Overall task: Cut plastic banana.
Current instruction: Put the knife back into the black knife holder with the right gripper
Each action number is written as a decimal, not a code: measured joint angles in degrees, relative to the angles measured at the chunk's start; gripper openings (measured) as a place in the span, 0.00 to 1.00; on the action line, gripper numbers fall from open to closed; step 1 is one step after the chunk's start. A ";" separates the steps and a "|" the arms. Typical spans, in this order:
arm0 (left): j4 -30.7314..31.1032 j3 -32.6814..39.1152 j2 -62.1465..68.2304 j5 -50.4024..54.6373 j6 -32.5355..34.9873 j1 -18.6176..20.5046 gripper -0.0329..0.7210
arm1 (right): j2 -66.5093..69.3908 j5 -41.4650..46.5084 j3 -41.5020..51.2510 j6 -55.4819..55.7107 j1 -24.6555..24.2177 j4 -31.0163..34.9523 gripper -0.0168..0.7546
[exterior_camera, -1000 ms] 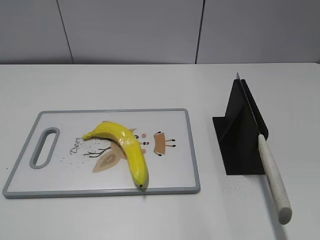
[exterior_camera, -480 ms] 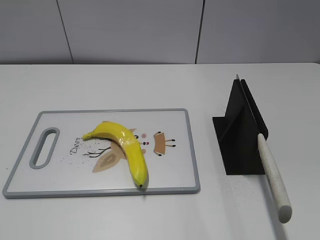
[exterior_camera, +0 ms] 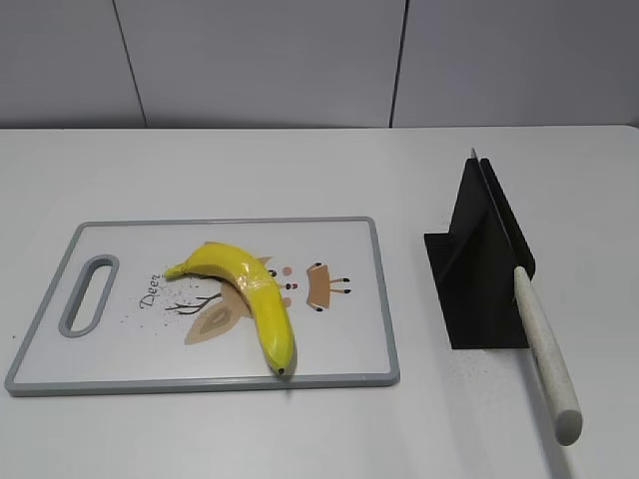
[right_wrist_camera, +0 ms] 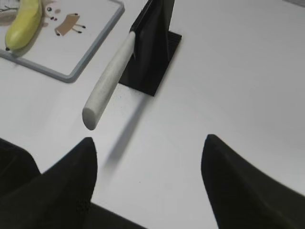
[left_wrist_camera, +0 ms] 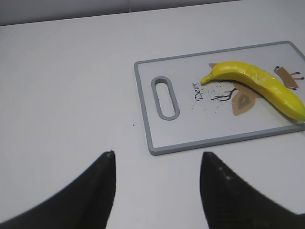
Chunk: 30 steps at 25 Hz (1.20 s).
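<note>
The plastic banana (exterior_camera: 250, 294) lies whole on a white cutting board (exterior_camera: 339, 329) with a grey rim; it also shows in the left wrist view (left_wrist_camera: 259, 86) and the right wrist view (right_wrist_camera: 21, 21). A knife with a pale handle (exterior_camera: 544, 354) rests with its blade in a black stand (exterior_camera: 479, 269), also in the right wrist view (right_wrist_camera: 107, 81). My left gripper (left_wrist_camera: 157, 155) is open and empty over bare table, left of the board (left_wrist_camera: 190, 143). My right gripper (right_wrist_camera: 150, 140) is open and empty, near the free end of the knife handle. Neither gripper shows in the exterior view.
The board has a handle slot (exterior_camera: 88, 294) at its left end and a deer drawing under the banana. A grey panelled wall (exterior_camera: 300, 60) runs behind the white table (exterior_camera: 300, 170).
The knife handle looks very slightly shifted in the exterior view. My right gripper has moved down and sideways. Nothing else has moved.
</note>
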 joint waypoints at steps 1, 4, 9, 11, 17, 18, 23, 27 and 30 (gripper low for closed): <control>0.00 0.00 0.00 0.00 0.00 0.00 0.76 | -1.31 -0.22 0.01 0.00 0.00 0.00 0.70; 0.00 0.00 0.00 0.00 0.00 0.00 0.76 | -3.39 -0.41 0.01 -0.07 0.00 0.04 0.70; 0.00 0.00 0.00 0.00 0.00 0.00 0.76 | -4.10 -0.59 0.01 -0.06 0.00 0.04 0.70; 0.00 0.00 0.00 0.00 0.00 0.00 0.76 | -4.10 -0.59 0.01 -0.12 -0.22 0.04 0.70; 0.06 0.00 0.00 0.00 0.00 0.00 0.76 | -6.64 -0.70 0.06 -0.12 -7.08 0.04 0.70; 0.06 0.00 0.00 0.00 0.00 0.00 0.76 | -7.01 -0.70 0.06 -0.12 -8.86 0.04 0.70; 0.12 0.00 0.00 0.00 0.00 0.01 0.75 | -7.23 -0.70 0.08 -0.19 -15.80 0.04 0.70; 0.12 0.00 0.00 0.00 0.00 0.01 0.75 | -7.23 -0.70 0.08 -0.19 -16.95 0.04 0.70; 0.12 0.00 0.00 0.00 0.00 0.01 0.75 | -7.23 -0.70 0.08 -0.19 -16.96 0.04 0.70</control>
